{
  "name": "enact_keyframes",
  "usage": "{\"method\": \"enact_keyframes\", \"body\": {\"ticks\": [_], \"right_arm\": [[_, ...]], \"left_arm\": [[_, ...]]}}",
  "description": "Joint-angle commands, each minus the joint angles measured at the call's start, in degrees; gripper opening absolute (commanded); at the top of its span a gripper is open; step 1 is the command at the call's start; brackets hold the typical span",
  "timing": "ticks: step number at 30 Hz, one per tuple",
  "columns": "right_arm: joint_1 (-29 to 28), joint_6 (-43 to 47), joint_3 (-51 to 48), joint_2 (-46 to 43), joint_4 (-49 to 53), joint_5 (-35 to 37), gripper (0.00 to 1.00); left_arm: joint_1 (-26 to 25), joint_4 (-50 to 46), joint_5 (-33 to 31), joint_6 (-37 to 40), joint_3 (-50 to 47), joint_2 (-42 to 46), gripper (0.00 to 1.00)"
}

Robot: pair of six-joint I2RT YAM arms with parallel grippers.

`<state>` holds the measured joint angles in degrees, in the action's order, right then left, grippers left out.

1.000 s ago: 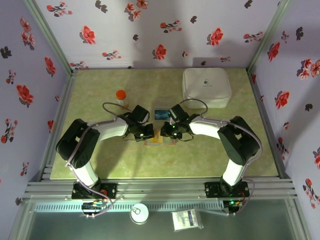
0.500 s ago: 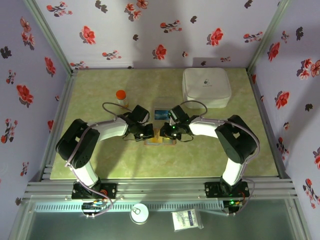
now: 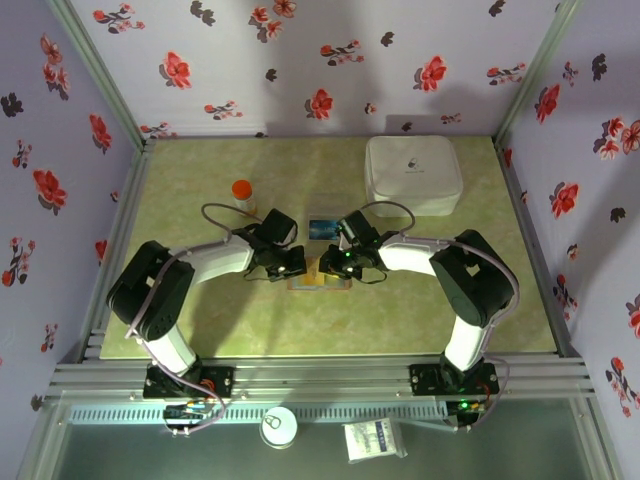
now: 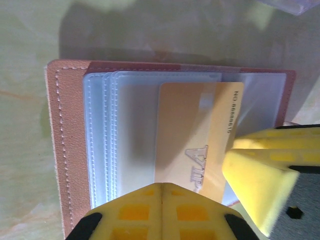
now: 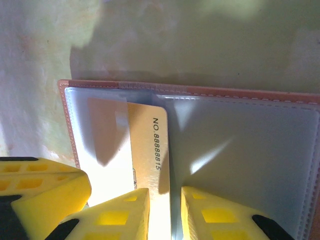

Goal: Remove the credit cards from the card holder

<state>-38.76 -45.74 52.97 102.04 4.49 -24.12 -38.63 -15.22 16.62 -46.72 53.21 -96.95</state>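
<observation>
Holder (image 4: 67,150) sits mid-tabletop (image 3: 250,330), open flat. From the top view both claws cover it, so little of it can be made out there. Wrist views cut off its near edge behind the yellow fingers.

Look: tan stitched rim, stacked clear sleeves (image 4: 125,140), one gold card (image 4: 187,135) sticking partway out of a sleeve. The card is printed "VIP" and carries a number along one edge.

Left claw (image 4: 162,200): closed, pads together with nothing visible between them, tips over the card's near edge.

Right claw (image 5: 166,200): narrow gap, and the card's numbered edge runs into it. Can't tell if it's pinched.

Bluish rectangle (image 3: 322,226) lies just behind the claws, too small to identify. White box (image 3: 413,173) is back right, orange-capped bottle (image 3: 242,192) back left.
</observation>
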Motion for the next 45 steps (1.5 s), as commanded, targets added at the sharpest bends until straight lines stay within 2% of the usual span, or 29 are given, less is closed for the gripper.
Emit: {"method": "enact_keyframes", "body": {"ticks": [1, 16, 27, 33, 45], "right_arm": [[0.44, -1.20, -0.80, 0.62, -0.10, -0.56, 0.23], [0.64, -2.78, -1.64, -0.61, -3.10, -2.77, 0.21], [0.95, -2.96, -2.21, -0.35, -3.65, -2.86, 0.12], [2.12, -2.80, -3.79, -1.66, -3.40, -2.25, 0.10], [3.34, 0.88, -3.86, -6.13, 4.38, 1.41, 0.10]], "left_arm": [[0.22, -0.65, -0.21, 0.52, -0.01, -2.34, 0.00], [0.22, -0.90, -0.49, 0.52, -0.18, -3.06, 0.00], [0.14, -0.90, -0.49, 0.48, -0.37, -2.22, 0.00], [0.22, -0.99, -0.45, 0.49, -0.47, -2.11, 0.00], [0.22, -0.81, -0.49, 0.50, -0.73, -1.21, 0.00]]}}
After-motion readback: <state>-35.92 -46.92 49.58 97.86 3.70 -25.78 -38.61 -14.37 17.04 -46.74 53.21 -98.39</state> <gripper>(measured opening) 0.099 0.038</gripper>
